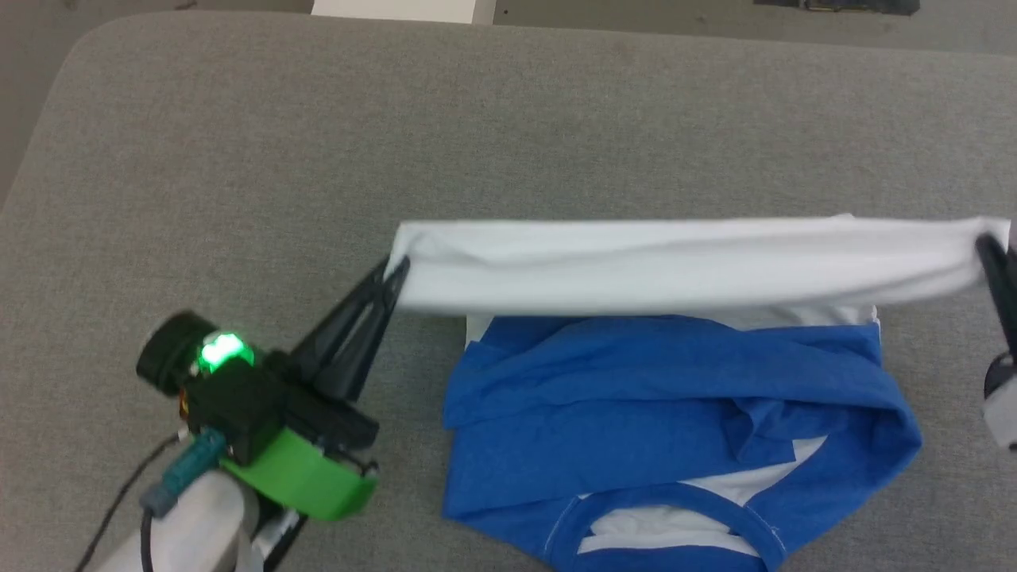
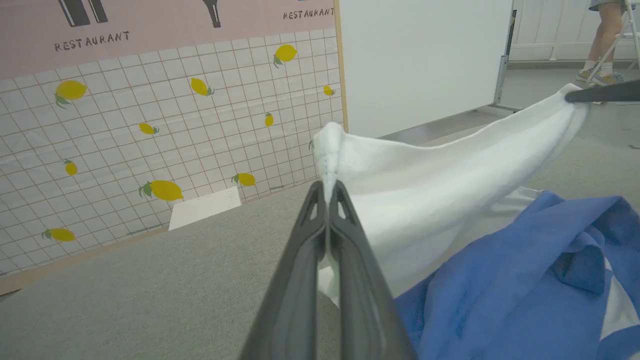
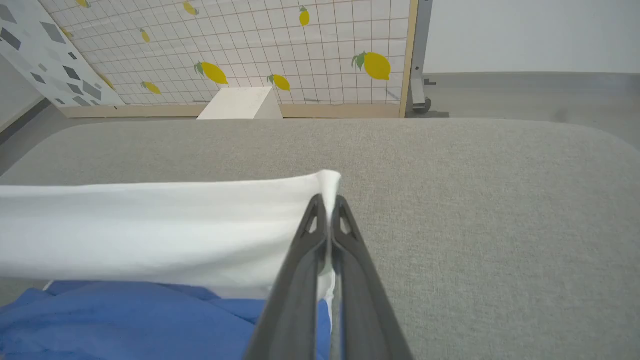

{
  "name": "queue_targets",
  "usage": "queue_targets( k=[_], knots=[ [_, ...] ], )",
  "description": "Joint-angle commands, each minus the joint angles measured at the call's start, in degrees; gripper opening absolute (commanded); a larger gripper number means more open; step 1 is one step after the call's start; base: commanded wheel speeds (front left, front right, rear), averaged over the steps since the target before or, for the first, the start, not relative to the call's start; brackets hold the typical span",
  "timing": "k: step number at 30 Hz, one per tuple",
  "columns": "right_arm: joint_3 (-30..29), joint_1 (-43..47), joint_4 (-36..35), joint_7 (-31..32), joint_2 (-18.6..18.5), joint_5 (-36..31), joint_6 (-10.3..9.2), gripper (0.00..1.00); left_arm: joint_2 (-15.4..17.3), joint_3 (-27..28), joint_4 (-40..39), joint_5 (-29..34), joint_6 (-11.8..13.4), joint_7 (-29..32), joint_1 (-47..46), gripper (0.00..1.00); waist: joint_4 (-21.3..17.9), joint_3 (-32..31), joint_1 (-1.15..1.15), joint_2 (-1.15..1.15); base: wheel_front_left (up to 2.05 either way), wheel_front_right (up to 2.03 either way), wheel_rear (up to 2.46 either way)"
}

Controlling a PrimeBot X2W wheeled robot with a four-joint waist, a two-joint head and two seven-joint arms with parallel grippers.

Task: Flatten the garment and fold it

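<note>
The garment (image 1: 675, 397) lies on the grey padded table (image 1: 318, 143), its blue sleeves and shoulders bunched at the near side with the neckline toward me. Its white hem (image 1: 675, 262) is lifted and stretched taut between both grippers. My left gripper (image 1: 393, 274) is shut on the hem's left corner, which the left wrist view shows pinched at the fingertips of the left gripper (image 2: 328, 187). My right gripper (image 1: 989, 250) is shut on the right corner at the frame's edge, and in its own wrist view the right gripper (image 3: 329, 200) clamps white cloth (image 3: 150, 235).
A white box (image 3: 240, 102) stands on the floor past the table's far edge, before a tiled lemon-print wall (image 2: 150, 125). A white panel (image 2: 420, 55) stands beside it. A person's legs (image 2: 602, 40) show far off in the left wrist view. Bare table surface stretches beyond the hem.
</note>
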Motion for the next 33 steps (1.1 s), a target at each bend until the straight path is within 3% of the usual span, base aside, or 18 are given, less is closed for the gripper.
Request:
queue_targets(
  k=[1,8,16,23,24,27,28,29,30,31,33],
  knots=[
    [-0.4,2.3,-0.9,-0.6,0.6,0.6,-0.11,0.00,0.5,0.1,-0.9,0.5,1.0,-0.4,2.4,0.00,-0.3,-0.3,0.00,0.00,0.00,0.00,0.00],
    [-1.8,12.7,-4.1,-1.0,3.5,2.3,-0.11,0.00,-0.8,1.3,-5.0,-1.0,4.2,-0.5,13.5,0.00,-1.5,-1.5,0.00,0.00,0.00,0.00,0.00],
    [-2.8,21.8,-6.1,0.5,4.3,5.1,-0.11,0.00,-1.2,1.0,-5.9,-3.4,3.0,-0.5,24.8,0.00,-2.0,-0.9,0.00,0.00,0.00,0.00,0.00],
    [-1.5,27.5,-4.4,1.4,3.6,4.1,-0.11,0.00,-1.4,-1.6,-1.8,-4.2,1.8,0.5,28.0,0.00,-1.5,-2.4,0.00,0.00,0.00,0.00,0.00],
    [-0.9,27.9,-4.0,1.2,3.6,3.8,-0.11,0.00,-1.7,-1.9,-0.7,-4.2,1.8,0.7,27.8,0.15,-1.5,-2.7,0.00,0.00,0.00,0.00,0.00],
    [0.6,28.5,-2.6,0.8,3.5,2.5,-0.11,0.00,-2.9,-2.7,2.7,-4.3,1.4,0.8,26.8,0.28,-1.3,-3.7,0.00,0.00,0.00,0.00,0.00],
    [0.9,28.6,-2.0,0.5,3.6,2.0,-0.11,0.00,-3.4,-2.9,4.1,-4.3,1.2,0.8,26.3,0.40,-1.3,-4.1,0.00,0.00,0.00,0.00,0.00],
    [1.2,28.5,-1.5,0.2,3.7,1.7,-0.11,0.14,-3.8,-3.1,5.2,-4.4,1.1,0.8,26.0,0.76,-1.3,-4.4,0.00,0.00,0.00,0.00,0.00],
    [1.6,28.5,-1.0,0.0,3.8,1.2,-0.11,0.38,-4.5,-3.1,6.4,-4.5,1.1,0.7,25.6,1.00,-1.3,-4.9,0.00,0.00,0.00,0.00,0.00],
    [1.8,28.4,-0.6,-0.3,4.0,0.9,-0.11,0.98,-5.1,-3.0,7.2,-4.7,1.1,0.6,25.3,1.00,-1.3,-5.1,0.00,0.00,0.00,0.00,0.00],
    [2.1,28.1,0.0,-0.7,4.4,0.5,-0.11,1.00,-6.3,-2.5,8.5,-5.4,1.1,0.3,25.1,1.00,-1.3,-5.8,0.00,0.00,0.00,0.00,0.00]
  ],
)
